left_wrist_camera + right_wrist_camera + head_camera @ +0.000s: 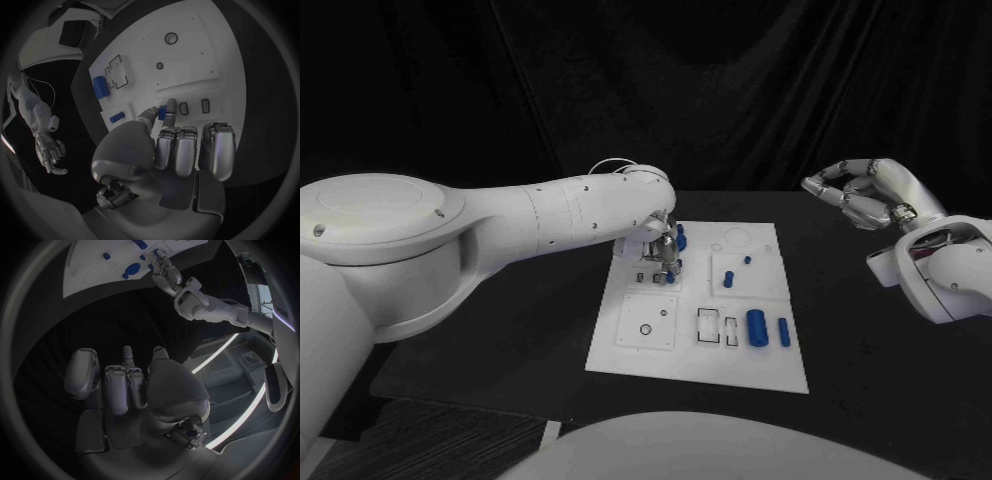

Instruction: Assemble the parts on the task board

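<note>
table point(516, 330): black, biggest thing here. Plenty of bare top on both sides of the board, more on the left under the arm. Near edge runs just below the board's bottom edge.
board point(697, 345): white plate in the middle of the table, long side running away from the robot. Its near edge sits close to the table's near edge. Carries raised square plates with cut-outs, a round hole and some rectangular slots.
left hand point(661, 250): down over the board's upper left part. In the left wrist view point(165, 150) the thumb and a fingertip pinch a small blue part point(162, 114) right at the board surface, beside two small slots; other fingers curled in.
right hand point(865, 193): up in the air off the board's right edge, well apart from it, nothing under it but bare table. Fingers curled in, holding nothing, same in the right wrist view point(125, 382).
parts: I count about eight blue ones in the head view. Biggest is a fat cylinder point(756, 327) lower right, with a thinner one point(783, 332) just beside it. Two tiny ones point(736, 279) on the right middle plate. A round disc-like piece point(681, 237) and two small ones by the left hand, plus the pinched one.
</note>
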`<state>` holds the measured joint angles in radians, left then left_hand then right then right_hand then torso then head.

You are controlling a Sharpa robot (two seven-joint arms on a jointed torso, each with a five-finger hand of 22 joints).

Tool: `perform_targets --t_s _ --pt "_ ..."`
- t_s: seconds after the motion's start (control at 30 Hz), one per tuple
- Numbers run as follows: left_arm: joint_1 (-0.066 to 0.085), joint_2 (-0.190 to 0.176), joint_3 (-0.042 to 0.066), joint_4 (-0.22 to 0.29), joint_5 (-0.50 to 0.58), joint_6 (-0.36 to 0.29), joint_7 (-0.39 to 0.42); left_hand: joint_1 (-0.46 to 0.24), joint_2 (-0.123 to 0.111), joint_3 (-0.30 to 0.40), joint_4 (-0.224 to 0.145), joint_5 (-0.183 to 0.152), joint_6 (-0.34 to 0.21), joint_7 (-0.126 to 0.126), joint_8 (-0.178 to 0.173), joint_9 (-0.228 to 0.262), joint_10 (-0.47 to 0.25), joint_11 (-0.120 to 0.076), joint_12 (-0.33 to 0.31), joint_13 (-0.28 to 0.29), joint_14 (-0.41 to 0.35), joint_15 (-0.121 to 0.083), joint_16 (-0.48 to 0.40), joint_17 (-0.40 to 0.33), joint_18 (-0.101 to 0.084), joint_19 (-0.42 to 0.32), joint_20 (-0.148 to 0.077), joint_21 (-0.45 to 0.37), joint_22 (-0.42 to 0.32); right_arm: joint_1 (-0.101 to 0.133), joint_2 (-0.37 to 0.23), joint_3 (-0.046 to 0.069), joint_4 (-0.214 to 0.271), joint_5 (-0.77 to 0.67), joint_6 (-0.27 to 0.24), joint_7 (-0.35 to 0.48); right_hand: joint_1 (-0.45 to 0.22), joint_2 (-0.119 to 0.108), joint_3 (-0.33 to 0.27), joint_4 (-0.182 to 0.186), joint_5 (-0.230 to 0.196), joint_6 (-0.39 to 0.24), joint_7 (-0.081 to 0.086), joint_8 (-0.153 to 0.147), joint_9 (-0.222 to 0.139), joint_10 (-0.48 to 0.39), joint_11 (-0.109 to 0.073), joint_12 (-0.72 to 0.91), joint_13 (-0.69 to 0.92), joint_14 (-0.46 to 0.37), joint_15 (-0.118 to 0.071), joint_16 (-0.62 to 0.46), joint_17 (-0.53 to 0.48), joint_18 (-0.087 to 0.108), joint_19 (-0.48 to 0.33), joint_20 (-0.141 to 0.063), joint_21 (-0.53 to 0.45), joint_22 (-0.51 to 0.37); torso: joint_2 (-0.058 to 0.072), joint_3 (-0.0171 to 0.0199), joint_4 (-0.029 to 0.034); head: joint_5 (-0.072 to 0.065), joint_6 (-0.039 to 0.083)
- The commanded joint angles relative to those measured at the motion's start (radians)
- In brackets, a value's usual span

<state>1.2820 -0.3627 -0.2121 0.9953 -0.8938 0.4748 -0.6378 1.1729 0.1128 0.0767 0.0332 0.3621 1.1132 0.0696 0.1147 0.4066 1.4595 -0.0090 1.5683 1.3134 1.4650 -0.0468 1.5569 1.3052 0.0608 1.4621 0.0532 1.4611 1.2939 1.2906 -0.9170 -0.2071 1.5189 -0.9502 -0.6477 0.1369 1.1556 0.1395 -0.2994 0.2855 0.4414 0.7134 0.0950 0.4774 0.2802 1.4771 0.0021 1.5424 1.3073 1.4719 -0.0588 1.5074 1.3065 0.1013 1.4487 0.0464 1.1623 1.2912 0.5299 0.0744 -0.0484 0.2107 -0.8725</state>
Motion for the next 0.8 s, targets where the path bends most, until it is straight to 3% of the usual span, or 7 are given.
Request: perform_targets --t_s 0.03,0.27,0.43,0.63,0.8 --pt "-0.002 -0.004 0.001 0.007 0.006 -0.025 0.011 0.002 -0.017 0.111 -0.023 0.047 0.009 -0.018 0.028 0.033 0.111 -0.012 0.002 0.257 0.106 -0.024 0.014 0.266 -0.022 0.017 -0.011 -0.013 0.194 -0.002 0.000 0.001 0.000 -0.005 0.009 -0.021 0.020 0.002 -0.015 0.000 0.015 0.011 0.002 0.011 -0.011 0.065 0.007 0.001 0.217 0.078 0.001 0.010 0.165 -0.019 -0.004 0.003 0.004 0.171 0.000 -0.0003 -0.0003 0.004 0.000" --pt "-0.001 -0.036 0.001 0.046 0.006 -0.071 0.010 -0.017 -0.032 0.163 -0.037 0.053 0.006 -0.019 0.036 0.055 0.111 -0.013 0.002 0.257 0.106 -0.026 0.014 0.266 -0.022 0.020 -0.013 -0.013 0.196 -0.002 -0.001 0.001 0.000 -0.005 0.013 -0.024 0.026 0.002 -0.014 -0.001 0.020 0.011 0.002 0.010 -0.012 0.065 0.007 0.000 0.216 0.078 0.001 0.009 0.164 -0.019 -0.004 0.003 0.004 0.171 0.000 -0.0003 -0.0002 0.006 0.000" --pt "0.007 -0.078 0.001 0.097 0.006 -0.112 0.014 -0.031 -0.041 0.182 -0.038 0.053 0.004 -0.019 0.040 0.065 0.111 -0.013 0.002 0.257 0.106 -0.026 0.014 0.266 -0.022 0.021 -0.013 -0.013 0.196 -0.003 -0.001 0.001 -0.002 -0.005 0.016 -0.027 0.031 0.002 -0.013 -0.001 0.024 0.011 0.002 0.010 -0.013 0.065 0.008 0.001 0.216 0.078 0.001 0.010 0.164 -0.019 -0.004 0.003 0.003 0.171 0.000 -0.0002 -0.0001 0.006 0.000" --pt "0.026 -0.147 0.001 0.173 0.006 -0.165 0.016 -0.039 -0.047 0.196 -0.039 0.050 -0.004 -0.017 0.037 0.069 0.111 -0.013 0.002 0.257 0.106 -0.026 0.014 0.266 -0.021 0.019 -0.013 -0.017 0.194 -0.005 0.001 0.001 -0.005 -0.005 0.023 -0.032 0.031 0.002 -0.013 -0.001 0.024 0.011 0.002 0.010 -0.013 0.065 0.008 0.001 0.216 0.078 0.001 0.010 0.164 -0.019 -0.004 0.003 0.003 0.171 0.000 -0.0001 0.0000 0.013 0.000" --pt "0.033 -0.191 0.001 0.216 0.006 -0.199 0.014 -0.045 -0.048 0.206 -0.037 0.050 -0.003 -0.017 0.039 0.072 0.111 -0.013 0.002 0.257 0.106 -0.026 0.014 0.266 -0.020 0.017 -0.013 -0.021 0.193 -0.007 0.003 0.001 -0.008 -0.005 0.030 -0.035 0.033 0.002 -0.013 0.000 0.026 0.011 0.003 0.010 -0.013 0.065 0.008 0.001 0.216 0.078 0.001 0.009 0.163 -0.019 -0.004 0.004 0.002 0.171 -0.001 0.0001 -0.0004 0.018 0.000"
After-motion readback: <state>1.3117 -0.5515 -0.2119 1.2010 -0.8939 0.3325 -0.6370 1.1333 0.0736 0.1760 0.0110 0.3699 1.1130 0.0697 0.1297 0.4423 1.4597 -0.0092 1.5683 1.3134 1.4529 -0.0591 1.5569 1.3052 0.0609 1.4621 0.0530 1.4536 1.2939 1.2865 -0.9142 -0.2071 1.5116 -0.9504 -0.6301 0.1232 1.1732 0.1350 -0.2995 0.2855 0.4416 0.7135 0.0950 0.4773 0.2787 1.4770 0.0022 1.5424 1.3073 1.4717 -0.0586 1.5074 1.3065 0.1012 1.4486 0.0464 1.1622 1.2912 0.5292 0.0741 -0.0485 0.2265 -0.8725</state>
